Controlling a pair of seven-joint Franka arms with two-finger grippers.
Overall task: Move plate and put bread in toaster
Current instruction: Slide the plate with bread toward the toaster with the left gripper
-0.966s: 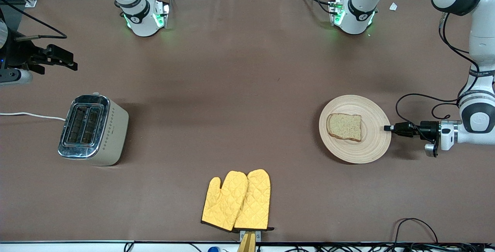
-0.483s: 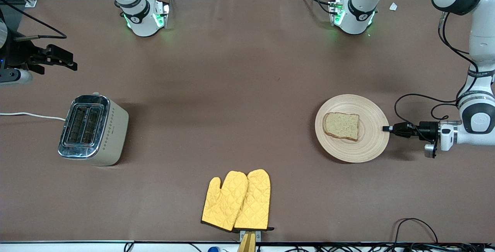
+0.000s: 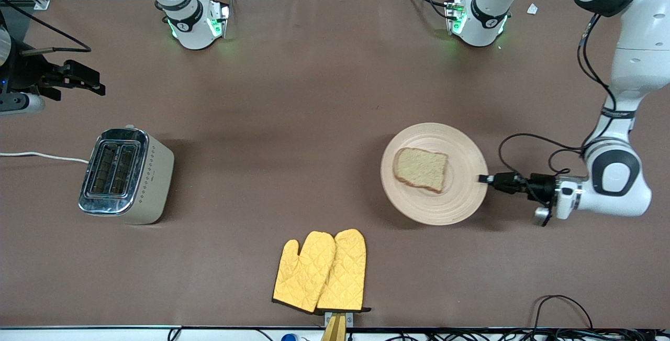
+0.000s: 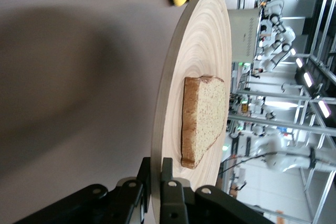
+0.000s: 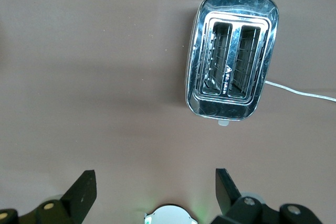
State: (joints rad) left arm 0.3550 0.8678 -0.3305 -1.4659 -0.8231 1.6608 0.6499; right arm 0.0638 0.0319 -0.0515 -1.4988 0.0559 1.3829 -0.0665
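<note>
Front view: left gripper point(image 3: 482, 178) clamped on rim of wooden plate point(image 3: 460, 205) bearing bread slice point(image 3: 420, 169), toaster point(image 3: 125, 175) well apart toward right arm's end; left wrist view: fingers point(image 4: 168, 190) pinch plate edge; right wrist view: right gripper point(image 5: 152, 190) spread wide over table near toaster, waiting.

Both arms were glossy white with black joint bands and caps. Green lights glowed at their bases. Black cables looped along the left arm to its black jaws.
</note>
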